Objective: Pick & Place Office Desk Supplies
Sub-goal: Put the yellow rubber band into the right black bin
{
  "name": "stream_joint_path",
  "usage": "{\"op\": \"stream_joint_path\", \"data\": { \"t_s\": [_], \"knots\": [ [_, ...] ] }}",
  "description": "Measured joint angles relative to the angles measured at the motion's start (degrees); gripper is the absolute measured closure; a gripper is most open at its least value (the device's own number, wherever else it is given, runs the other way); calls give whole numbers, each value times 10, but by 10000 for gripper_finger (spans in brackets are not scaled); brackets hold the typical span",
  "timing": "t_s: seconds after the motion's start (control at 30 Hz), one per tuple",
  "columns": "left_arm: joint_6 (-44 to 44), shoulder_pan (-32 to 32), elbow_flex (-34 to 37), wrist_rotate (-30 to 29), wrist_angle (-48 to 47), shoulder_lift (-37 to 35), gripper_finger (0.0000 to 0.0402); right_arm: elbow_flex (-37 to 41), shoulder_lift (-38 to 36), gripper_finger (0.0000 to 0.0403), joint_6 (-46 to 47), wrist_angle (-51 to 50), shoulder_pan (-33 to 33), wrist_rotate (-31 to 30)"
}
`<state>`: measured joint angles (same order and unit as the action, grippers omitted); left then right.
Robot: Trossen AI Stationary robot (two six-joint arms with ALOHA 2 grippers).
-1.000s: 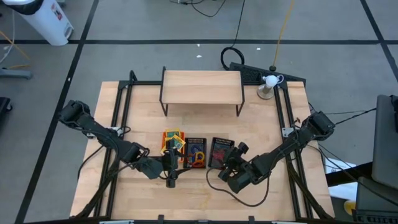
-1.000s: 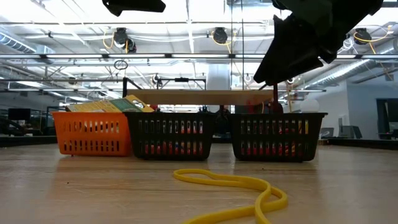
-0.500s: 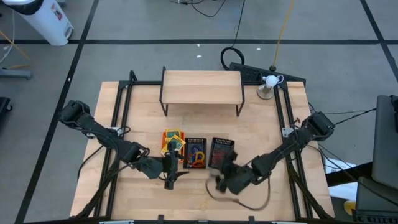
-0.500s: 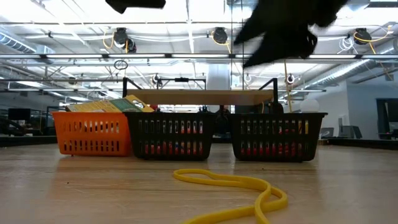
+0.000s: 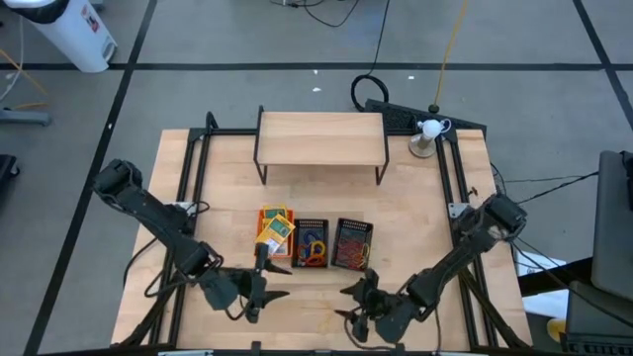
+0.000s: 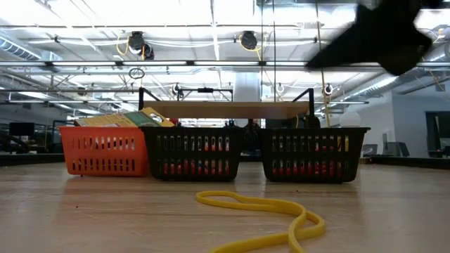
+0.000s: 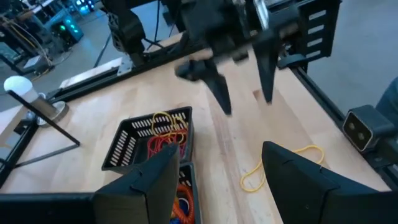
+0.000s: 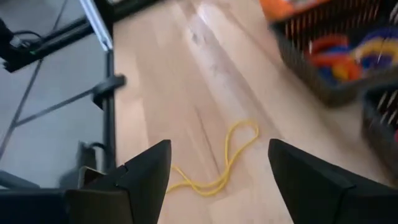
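Observation:
Three mesh bins stand in a row mid-table: an orange bin (image 5: pixel 276 229) with yellow-and-green packs (image 6: pixel 126 118), a black bin (image 5: pixel 311 244) with coloured rubber bands, and a second black bin (image 5: pixel 351 243). A yellow rubber band (image 6: pixel 267 209) lies loose on the wood in front of them, also seen as the yellow band (image 8: pixel 217 167). My left gripper (image 5: pixel 259 293) hovers open near the front edge, left of the band. My right gripper (image 5: pixel 361 303) hovers open above the table on the band's other side, the band (image 7: pixel 280 165) lying below and between both.
A light wooden shelf (image 5: pixel 321 138) on black legs stands behind the bins at the far side. A small white lamp-like object (image 5: pixel 427 132) sits at the far right corner. Black frame rails (image 5: pixel 188 198) run along both table sides. Bare wood lies in front of the bins.
Both grippers have drawn back from the bins toward the table's near edge. My right gripper left the spot over the right black bin and tipped. My left gripper swung toward the near left and rolled slightly. The yellow band has stayed where it was.

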<state>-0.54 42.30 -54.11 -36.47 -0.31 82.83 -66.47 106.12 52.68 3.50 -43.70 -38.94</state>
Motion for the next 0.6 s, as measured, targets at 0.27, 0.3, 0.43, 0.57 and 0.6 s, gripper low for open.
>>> {"op": "stream_joint_path", "data": {
  "t_s": [0.27, 0.3, 0.43, 0.57, 0.6],
  "knots": [
    [4, 6, 0, -1, 9, 0, 176, -56, 105, 145, 63, 35, -19, 2],
    [4, 5, 0, -1, 9, 0, 176, -67, 117, 145, 66, 32, -20, 2],
    [4, 6, 0, -1, 9, 0, 176, -120, 155, 145, 78, 0, -21, 0],
    [4, 6, 0, 0, 8, 0, 176, -158, 182, 145, 120, -83, -17, 1],
    [4, 6, 0, 0, 6, 0, 176, -164, 187, 145, 128, -97, -15, 0]
  ]
}}
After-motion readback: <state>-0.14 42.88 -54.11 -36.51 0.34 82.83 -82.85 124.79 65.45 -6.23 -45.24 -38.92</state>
